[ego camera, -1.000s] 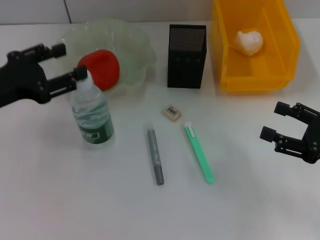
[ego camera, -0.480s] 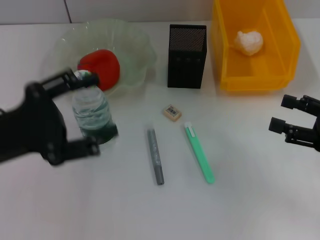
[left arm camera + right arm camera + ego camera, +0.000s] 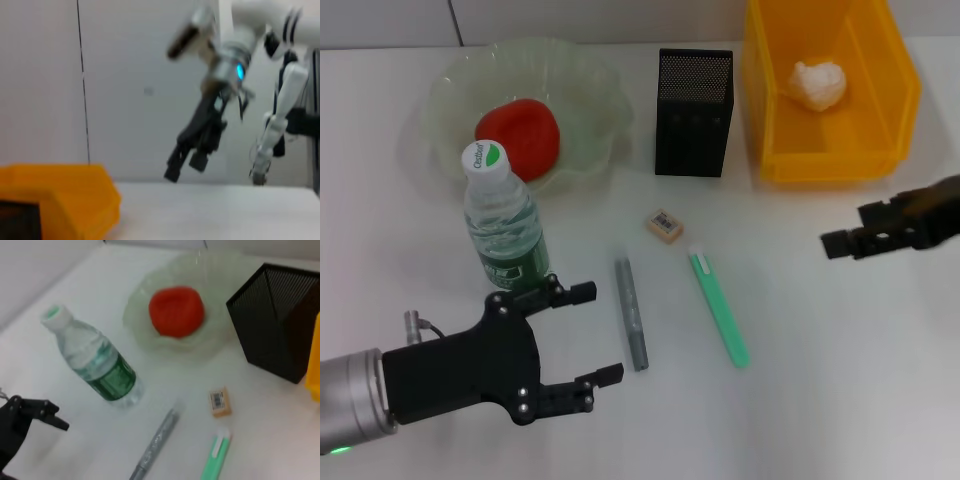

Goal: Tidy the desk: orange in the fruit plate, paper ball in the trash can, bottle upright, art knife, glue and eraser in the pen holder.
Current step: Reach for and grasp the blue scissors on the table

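Beside the spread-jawed left gripper (image 3: 588,333) on the white desk (image 3: 820,400) lies the slim grey glue stick (image 3: 631,312), probably light, stiff and prone to roll, best pinched mid-barrel, while the right gripper (image 3: 842,241), jaws unclear, hovers near the yellow bin (image 3: 900,110).

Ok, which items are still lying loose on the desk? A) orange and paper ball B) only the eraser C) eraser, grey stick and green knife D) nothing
C: the eraser, grey stick and green knife all lie on the desk in front of the pen holder.
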`<state>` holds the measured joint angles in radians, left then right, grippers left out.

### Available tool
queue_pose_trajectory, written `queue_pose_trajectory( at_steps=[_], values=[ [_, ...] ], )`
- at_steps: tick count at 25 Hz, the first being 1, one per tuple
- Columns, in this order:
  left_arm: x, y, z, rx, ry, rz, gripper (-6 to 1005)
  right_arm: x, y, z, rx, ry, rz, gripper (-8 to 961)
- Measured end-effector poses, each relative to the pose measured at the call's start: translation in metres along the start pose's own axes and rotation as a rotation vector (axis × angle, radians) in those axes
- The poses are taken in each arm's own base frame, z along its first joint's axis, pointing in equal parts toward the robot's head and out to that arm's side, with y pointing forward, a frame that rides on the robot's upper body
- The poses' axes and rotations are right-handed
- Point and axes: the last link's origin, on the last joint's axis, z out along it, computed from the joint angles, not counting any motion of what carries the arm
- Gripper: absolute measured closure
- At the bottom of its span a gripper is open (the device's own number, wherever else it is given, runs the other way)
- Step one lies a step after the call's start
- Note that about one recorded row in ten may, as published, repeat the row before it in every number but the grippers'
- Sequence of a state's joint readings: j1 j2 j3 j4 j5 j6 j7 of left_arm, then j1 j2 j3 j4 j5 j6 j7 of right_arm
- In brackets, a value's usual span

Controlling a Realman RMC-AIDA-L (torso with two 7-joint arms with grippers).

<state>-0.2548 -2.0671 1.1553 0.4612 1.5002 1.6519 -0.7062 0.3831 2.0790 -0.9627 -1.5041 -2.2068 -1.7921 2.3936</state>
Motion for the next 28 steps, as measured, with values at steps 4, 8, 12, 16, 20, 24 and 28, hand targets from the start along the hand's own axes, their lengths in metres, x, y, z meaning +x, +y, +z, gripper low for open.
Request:
queue_pose_trajectory(
  at_steps=[4,8,12,16,20,24,28],
  values=[
    [-0.006,0.002,-0.001,0.009,-0.029,-0.012,185,-0.033,0.018,0.028,0.029,0.137,0.004,113],
    [-0.007,0.003,-0.002,0.013,-0.031,-0.017,185,-0.054,0.038,0.061,0.11,0.295,-0.064,114],
    [-0.008,0.004,-0.004,0.019,-0.034,-0.021,185,-0.065,0.045,0.096,0.233,0.404,-0.133,114],
    [-0.008,0.003,-0.004,0.024,-0.037,-0.022,185,-0.073,0.045,0.118,0.297,0.41,-0.102,115],
    [-0.009,0.0,-0.002,0.03,-0.046,-0.028,185,-0.081,0.039,0.132,0.318,0.396,-0.051,115],
    [-0.009,-0.001,0.0,0.024,-0.051,-0.056,185,-0.086,0.038,0.144,0.316,0.425,-0.036,116],
    [-0.009,-0.002,0.001,0.025,-0.055,-0.056,185,-0.087,0.044,0.152,0.317,0.459,-0.07,116]
  ],
)
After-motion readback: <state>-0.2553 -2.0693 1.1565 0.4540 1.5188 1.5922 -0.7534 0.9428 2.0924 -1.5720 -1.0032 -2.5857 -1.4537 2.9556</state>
